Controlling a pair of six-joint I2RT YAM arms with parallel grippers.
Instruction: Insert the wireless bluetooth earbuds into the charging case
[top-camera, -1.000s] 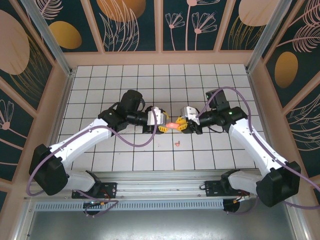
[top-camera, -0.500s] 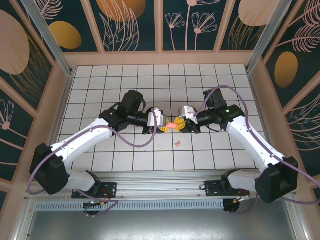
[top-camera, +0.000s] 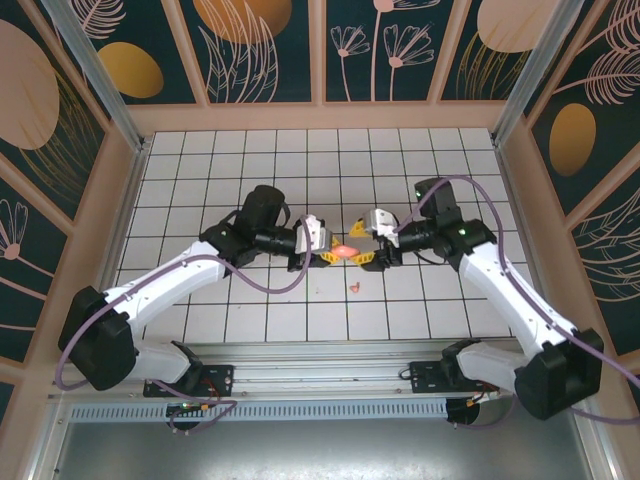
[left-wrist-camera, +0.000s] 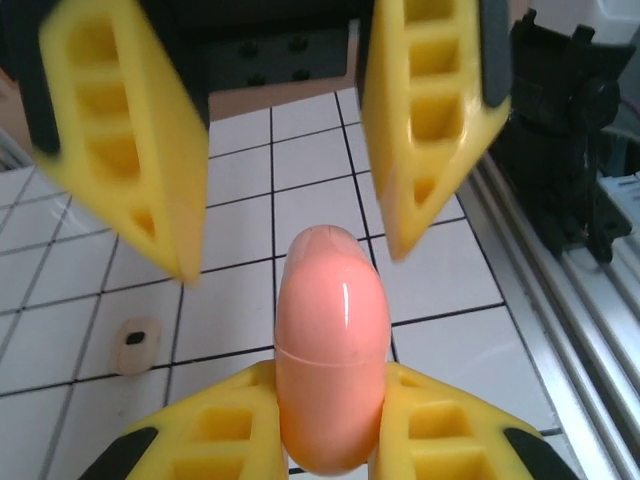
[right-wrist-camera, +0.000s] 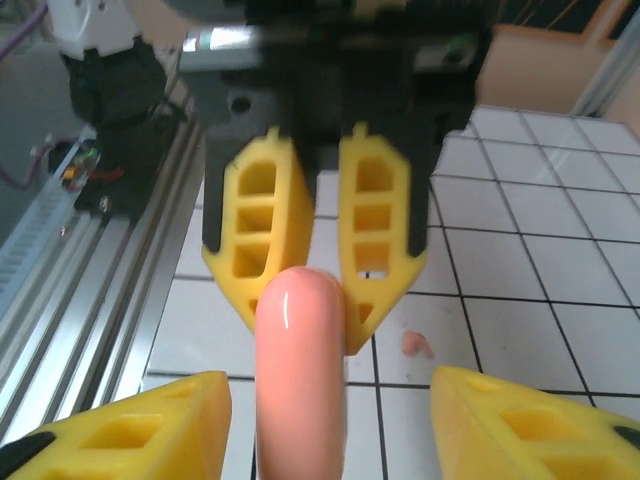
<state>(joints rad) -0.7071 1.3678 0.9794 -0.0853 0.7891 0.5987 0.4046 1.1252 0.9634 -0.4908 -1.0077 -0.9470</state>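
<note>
The left hand (left-wrist-camera: 328, 400) is pinching the charging case (left-wrist-camera: 332, 290) by one end, its yellow fingers pressed onto both sides, so the coral capsule juts toward 3 o'clock in the overhead view. Facing it nose to nose, the right hand (right-wrist-camera: 330, 390) is spread wide, its fingers standing off either side of the case's free end without touching it. Over the last second the overhead view shows the two hands staying tip to tip at the middle of the surface (top-camera: 250, 160). The right wrist has drifted a touch toward 3 o'clock from where it sat half a second ago, and the case has not left its place between them. I read that as the left hand alone carrying the case and the right freed for other work, though its earlier grip cannot be made out. The case looks closed, a thin seam (left-wrist-camera: 330, 352) running round it. One earbud (top-camera: 353, 288) lies on the tiles at about 5 o'clock from the case, near but apart, just where it lay before. So nothing is seated yet: the lid likely has to open first, then the bud must be picked up.
</note>
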